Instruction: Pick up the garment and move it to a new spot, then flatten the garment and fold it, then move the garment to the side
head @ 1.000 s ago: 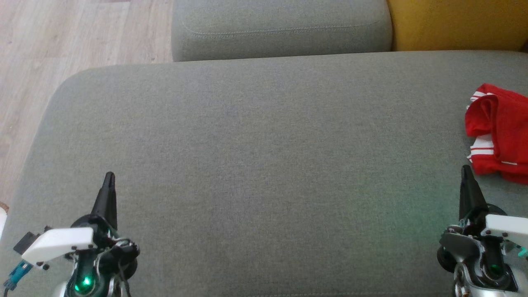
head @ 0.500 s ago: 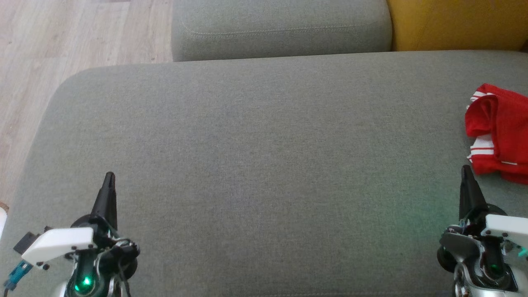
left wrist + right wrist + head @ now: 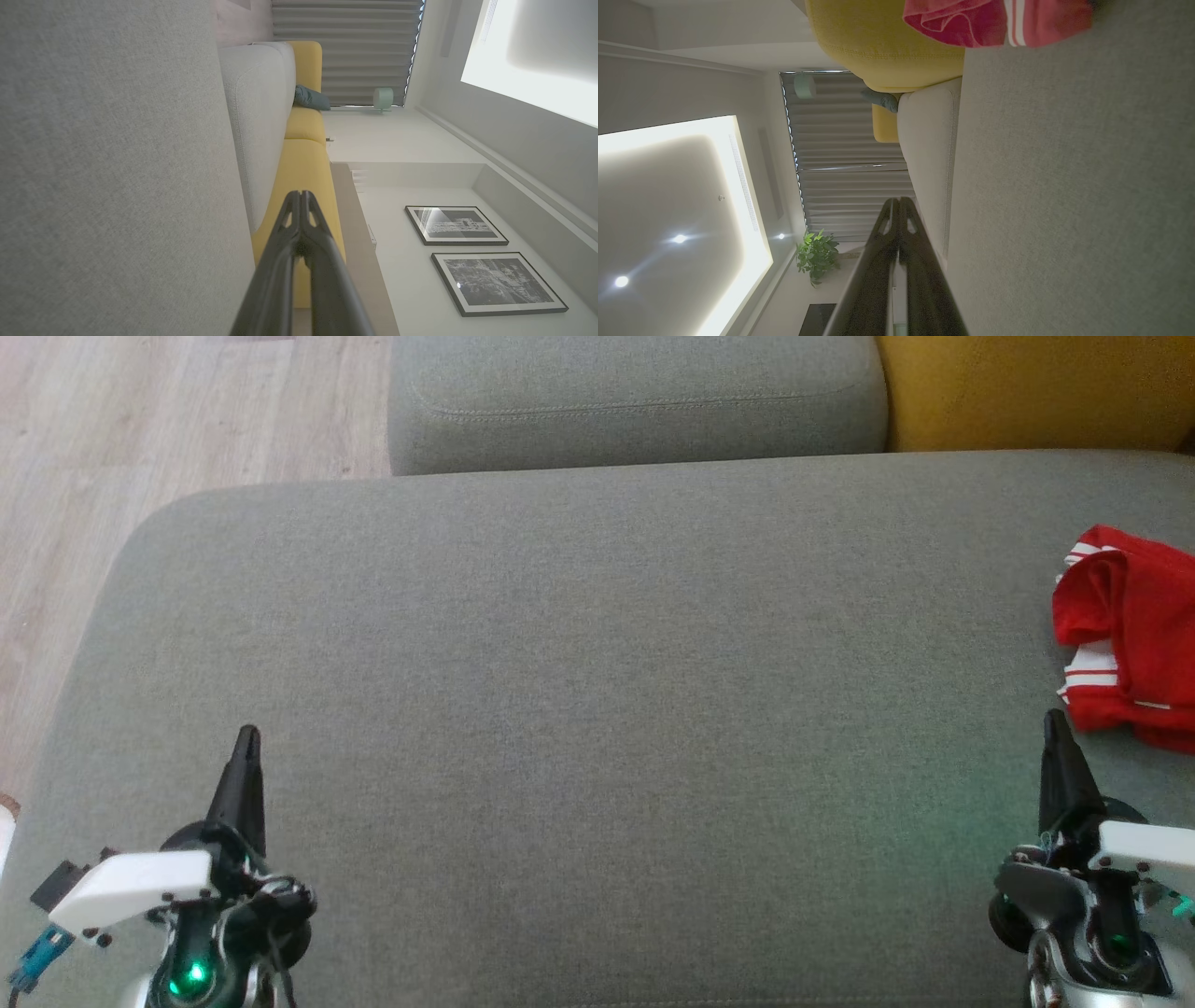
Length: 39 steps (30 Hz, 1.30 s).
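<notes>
Head view: jersey [image 3: 1134,635] bunched far right on the sofa seat [image 3: 597,663], just past the right fingers [image 3: 1060,765]; those and the left fingers [image 3: 245,775] are clenched, empty. Reaching unopened could shove it away.

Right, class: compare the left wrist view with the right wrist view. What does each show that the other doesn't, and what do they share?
Left wrist view, not the right: the shut left gripper and two framed pictures on the wall. Right wrist view, not the left: the shut right gripper, the red garment lying on the grey seat, a potted plant and ceiling spotlights. Both: the grey seat, yellow cushions, a teal pillow and the ribbed curtain.
</notes>
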{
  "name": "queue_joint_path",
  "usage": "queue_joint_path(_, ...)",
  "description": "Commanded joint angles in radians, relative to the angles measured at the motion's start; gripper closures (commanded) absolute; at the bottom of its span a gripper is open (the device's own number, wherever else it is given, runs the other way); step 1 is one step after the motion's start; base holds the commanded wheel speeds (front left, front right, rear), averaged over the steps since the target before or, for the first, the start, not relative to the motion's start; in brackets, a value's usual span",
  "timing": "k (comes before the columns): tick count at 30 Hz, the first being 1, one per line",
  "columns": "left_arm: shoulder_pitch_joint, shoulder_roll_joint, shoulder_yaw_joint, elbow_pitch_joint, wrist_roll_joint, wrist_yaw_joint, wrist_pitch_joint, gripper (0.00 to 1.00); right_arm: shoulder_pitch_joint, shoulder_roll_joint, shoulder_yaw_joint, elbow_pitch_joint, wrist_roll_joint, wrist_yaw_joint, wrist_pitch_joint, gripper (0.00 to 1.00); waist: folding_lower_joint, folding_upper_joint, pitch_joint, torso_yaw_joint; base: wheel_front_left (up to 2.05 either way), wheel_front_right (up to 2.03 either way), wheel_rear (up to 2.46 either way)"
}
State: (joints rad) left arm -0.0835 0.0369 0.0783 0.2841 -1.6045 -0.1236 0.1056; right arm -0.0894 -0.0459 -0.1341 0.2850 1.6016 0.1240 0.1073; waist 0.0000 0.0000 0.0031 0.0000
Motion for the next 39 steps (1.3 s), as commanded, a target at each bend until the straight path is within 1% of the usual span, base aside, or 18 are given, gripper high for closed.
queue_joint_path(1, -0.025, 0.013, 0.035, -0.039, -0.004, -0.007, 0.007, 1.0, -0.019, -0.004, 0.02, -0.04, 0.007, 0.007, 0.006, 1.0, 0.0, 0.0, 0.0, 0.0, 0.0, 0.0, 0.0)
queue_joint_path(39, -0.025, 0.013, 0.035, -0.039, -0.004, -0.007, 0.007, 1.0, -0.019, -0.004, 0.02, -0.04, 0.007, 0.007, 0.006, 1.0, 0.0, 0.0, 0.0, 0.0, 0.0, 0.0, 0.0)
